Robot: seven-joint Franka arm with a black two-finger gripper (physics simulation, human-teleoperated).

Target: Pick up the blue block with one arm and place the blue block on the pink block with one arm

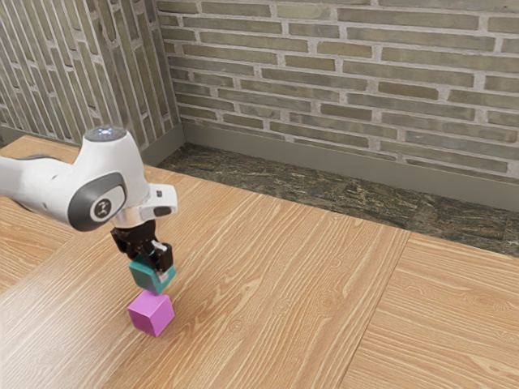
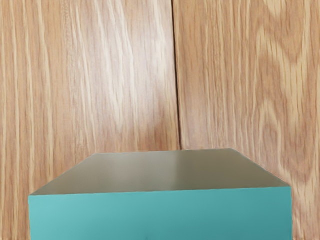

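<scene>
I read the teal block (image 1: 152, 277) as blue-green, under a black gripper (image 1: 152, 261). At its six o'clock, the pink block (image 1: 151, 314) is bright magenta. The arm (image 1: 81, 190) is white with a grey joint. The table (image 1: 284, 275) is pale, wavy-grained wood, and the wall (image 1: 340, 73) is grey-brown brick.

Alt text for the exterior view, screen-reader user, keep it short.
The black gripper holds the blue block right over the pink block on a wooden table; whether they touch is unclear. The white arm enters from the exterior view's left, brick wall behind.
</scene>
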